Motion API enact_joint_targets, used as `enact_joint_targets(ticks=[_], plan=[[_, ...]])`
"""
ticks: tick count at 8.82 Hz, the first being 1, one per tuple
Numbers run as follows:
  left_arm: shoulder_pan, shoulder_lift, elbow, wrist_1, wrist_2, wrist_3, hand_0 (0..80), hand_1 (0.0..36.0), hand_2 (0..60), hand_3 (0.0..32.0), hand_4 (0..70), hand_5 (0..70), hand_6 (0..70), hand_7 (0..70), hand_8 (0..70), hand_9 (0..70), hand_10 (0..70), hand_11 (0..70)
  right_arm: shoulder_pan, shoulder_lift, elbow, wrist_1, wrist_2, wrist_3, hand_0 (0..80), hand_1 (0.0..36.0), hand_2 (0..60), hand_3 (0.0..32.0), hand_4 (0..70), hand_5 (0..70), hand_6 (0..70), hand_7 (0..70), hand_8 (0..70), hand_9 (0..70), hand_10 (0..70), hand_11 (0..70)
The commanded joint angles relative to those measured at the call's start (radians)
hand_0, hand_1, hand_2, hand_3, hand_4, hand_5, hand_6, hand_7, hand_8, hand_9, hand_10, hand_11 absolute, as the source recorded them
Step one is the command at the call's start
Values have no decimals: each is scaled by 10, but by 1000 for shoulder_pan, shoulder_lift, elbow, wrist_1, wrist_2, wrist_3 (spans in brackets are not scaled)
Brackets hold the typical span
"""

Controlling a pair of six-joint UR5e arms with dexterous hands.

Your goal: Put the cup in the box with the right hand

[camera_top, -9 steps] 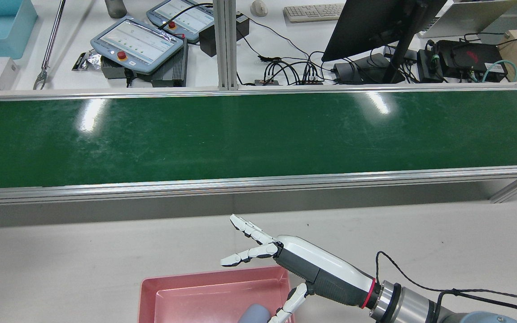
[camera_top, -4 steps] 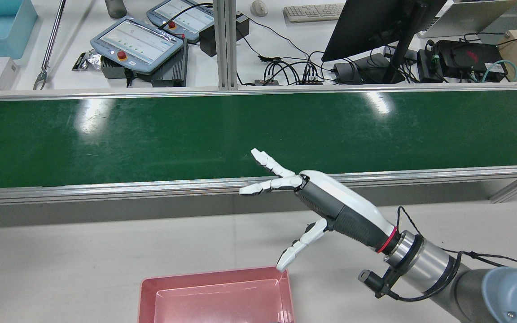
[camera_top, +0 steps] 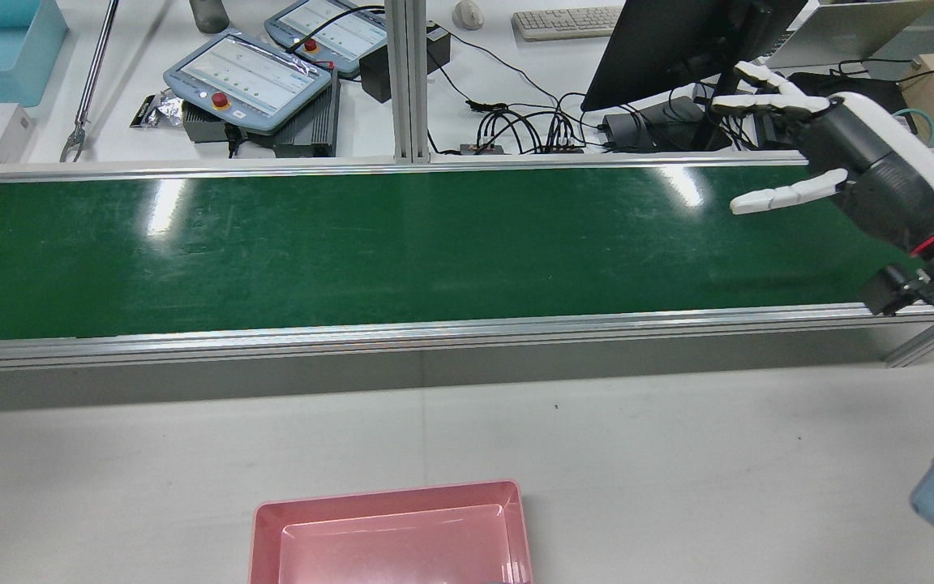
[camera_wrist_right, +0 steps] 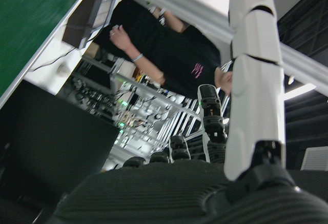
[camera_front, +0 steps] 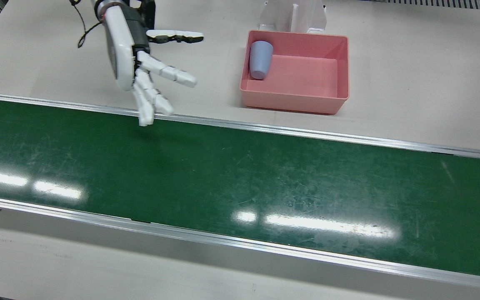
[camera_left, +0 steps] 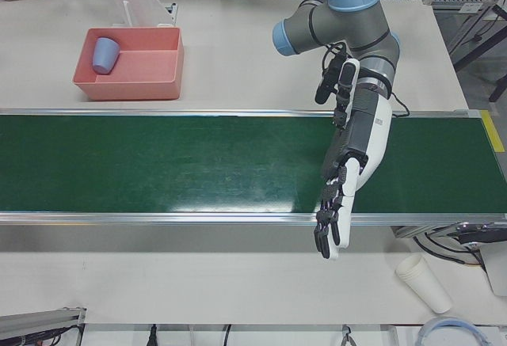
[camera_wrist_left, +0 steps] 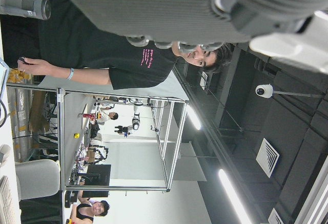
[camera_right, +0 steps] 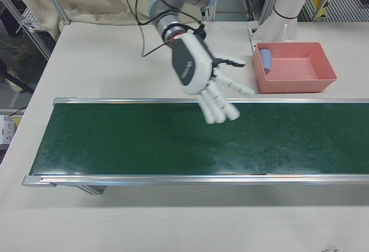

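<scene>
Since cup [camera_front: 261,59] already lies tipped inside pink box [camera_front: 296,100], at its wall nearest right hand [camera_front: 140,62], placement looks done; right hand hangs empty, fingers spread wide, over belt [camera_front: 240,183] edge, well apart from box.

Cup [camera_front: 261,59]: small, blue-grey, plain tapered tumbler, lying on its side inside the box [camera_front: 340,73], against the side wall nearest the right hand's fingers [camera_front: 169,74], mouth toward the robot side, base toward the green belt. Box: pink, shallow, open-topped rectangular tray, sitting flat on the pale table just beside the belt's edge; otherwise holding nothing visible. Both lie well apart from the spread fingers, which touch neither, the box off to the side the fingers splay toward.
</scene>
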Motion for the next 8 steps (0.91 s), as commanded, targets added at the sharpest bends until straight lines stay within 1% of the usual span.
enact_joint_targets(ticks=[1, 2, 3, 4, 5, 6, 7, 8], plan=[[0, 0, -1, 0, 0, 0, 0, 0, 0, 0, 0, 0, 0, 0, 0, 0, 0, 0, 326, -31, -322, 102, -160, 114, 592, 265, 145, 0, 52, 75, 40, 93, 0, 4, 0, 22], [0, 0, -1, 0, 0, -1, 0, 0, 0, 0, 0, 0, 0, 0, 0, 0, 0, 0, 329, -31, -458, 128, -157, 190, 603, 232, 58, 0, 60, 75, 32, 45, 0, 0, 0, 21], [0, 0, 0, 0, 0, 0, 0, 0, 0, 0, 0, 0, 0, 0, 0, 0, 0, 0, 308, -28, -566, 131, -152, 272, 616, 215, 0, 0, 85, 75, 33, 48, 0, 0, 0, 20], [0, 2, 0, 0, 0, -1, 0, 0, 0, 0, 0, 0, 0, 0, 0, 0, 0, 0, 293, -26, -590, 191, -149, 294, 622, 219, 0, 0, 88, 74, 29, 35, 0, 0, 0, 9], [0, 2, 0, 0, 0, 0, 0, 0, 0, 0, 0, 0, 0, 0, 0, 0, 0, 0, 291, -28, -605, 354, -146, 289, 559, 223, 106, 0, 37, 64, 13, 0, 0, 0, 0, 2], [0, 0, -1, 0, 1, 0, 0, 0, 0, 0, 0, 0, 0, 0, 0, 0, 0, 0, 317, -23, -599, 399, -146, 289, 534, 169, 48, 0, 8, 57, 0, 0, 0, 0, 0, 5], [0, 0, -3, 2, 1, 0, 0, 0, 0, 0, 0, 0, 0, 0, 0, 0, 0, 0, 346, -31, -555, 400, -153, 286, 517, 141, 24, 0, 0, 52, 0, 0, 0, 0, 0, 7], [0, 0, -3, 2, 1, 0, 0, 0, 0, 0, 0, 0, 0, 0, 0, 0, 0, 0, 358, -67, -540, 400, -152, 285, 513, 143, 28, 0, 15, 50, 1, 0, 0, 0, 0, 0]])
